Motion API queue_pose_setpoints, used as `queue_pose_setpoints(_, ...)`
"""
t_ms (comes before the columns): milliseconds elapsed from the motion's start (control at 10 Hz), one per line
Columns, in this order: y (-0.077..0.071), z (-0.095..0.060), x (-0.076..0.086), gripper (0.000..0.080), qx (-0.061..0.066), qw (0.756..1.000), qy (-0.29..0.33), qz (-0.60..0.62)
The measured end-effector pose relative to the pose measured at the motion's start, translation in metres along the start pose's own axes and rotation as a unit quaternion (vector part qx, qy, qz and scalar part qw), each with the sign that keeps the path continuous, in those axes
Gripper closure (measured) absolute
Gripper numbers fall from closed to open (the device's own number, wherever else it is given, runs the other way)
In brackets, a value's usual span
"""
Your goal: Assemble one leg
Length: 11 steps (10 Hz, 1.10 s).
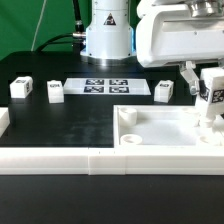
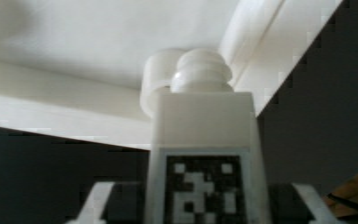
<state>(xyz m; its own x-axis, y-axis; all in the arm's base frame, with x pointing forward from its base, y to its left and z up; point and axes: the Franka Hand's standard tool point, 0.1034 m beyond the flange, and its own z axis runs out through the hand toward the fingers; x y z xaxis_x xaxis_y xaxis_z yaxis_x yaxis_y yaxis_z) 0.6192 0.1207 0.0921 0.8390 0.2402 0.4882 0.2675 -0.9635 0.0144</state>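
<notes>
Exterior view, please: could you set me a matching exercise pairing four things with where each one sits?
Things:
1. marker board
2. held leg
3. panel
4. leftmost loose leg

Places:
A. upright in the gripper, over the panel's end on the exterior view's right
B. lying on the black table, far on the exterior view's left
C. flat on the table just in front of the robot base
D. flat in the foreground, rim up, toward the exterior view's right

Pairs: 1-C, 2-A, 3-D, 4-B.
</notes>
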Motion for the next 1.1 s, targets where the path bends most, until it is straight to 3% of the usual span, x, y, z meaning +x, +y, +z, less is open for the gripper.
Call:
queue_pose_setpoints(200, 0.005, 0.009, 0.008, 0.0509, 0.0, 1.0, -0.001, 0.004)
queue_pose_setpoints(700, 0.004, 0.025, -0.001, 0.0509, -0.004, 1.0, 0.012, 0.005)
queue_pose_setpoints(1100, 0.002, 0.026, 0.0, 0.0509, -0.014, 0.999, 0.046, 0.005)
